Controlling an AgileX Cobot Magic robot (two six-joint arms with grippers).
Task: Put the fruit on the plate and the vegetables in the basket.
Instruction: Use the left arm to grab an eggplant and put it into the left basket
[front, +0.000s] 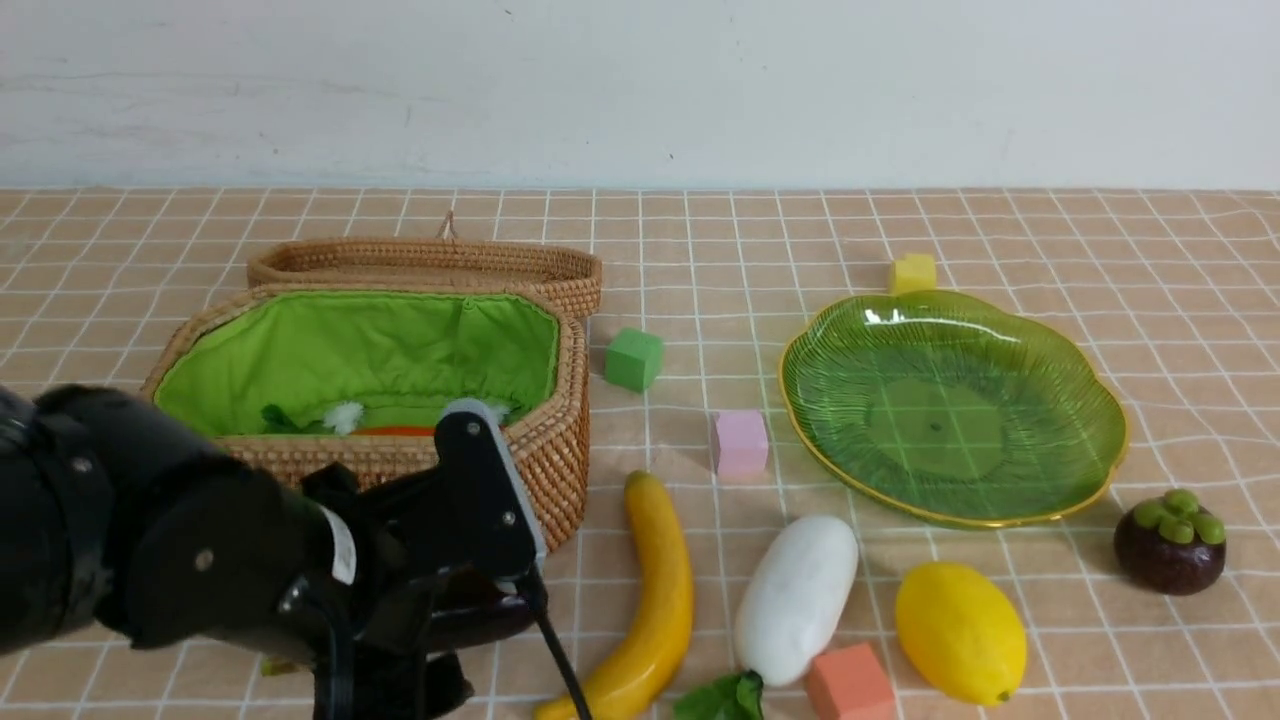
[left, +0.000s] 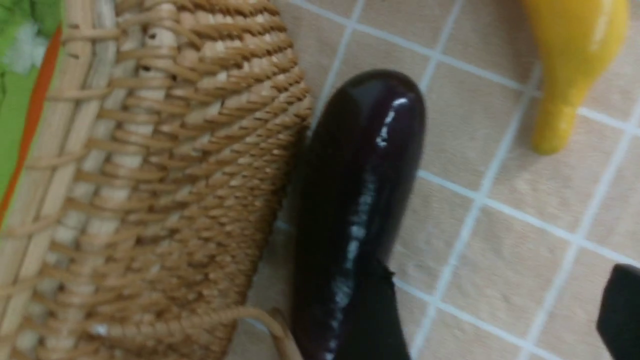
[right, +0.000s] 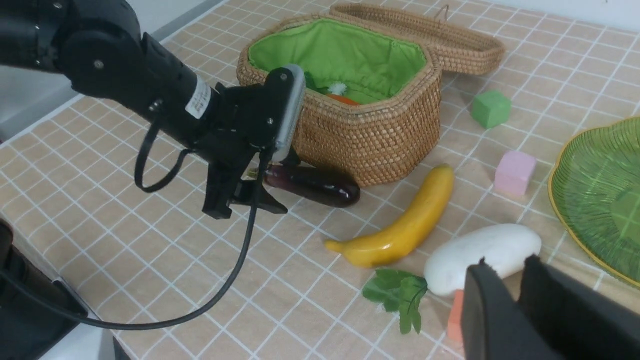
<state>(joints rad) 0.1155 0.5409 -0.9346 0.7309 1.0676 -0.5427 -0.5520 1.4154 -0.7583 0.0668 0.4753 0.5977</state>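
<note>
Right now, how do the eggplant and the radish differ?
The eggplant is glossy dark purple and slim; the radish is white and fatter, with green leaves. The eggplant lies against the basket's wall; the radish lies in the open beside the banana. Both lie on the tablecloth, outside the basket.

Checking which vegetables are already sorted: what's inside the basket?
In the basket, against green lining: an orange-red sliver, likely the pepper, plus a white tuft and green leaves. The front wall hides everything lower.
</note>
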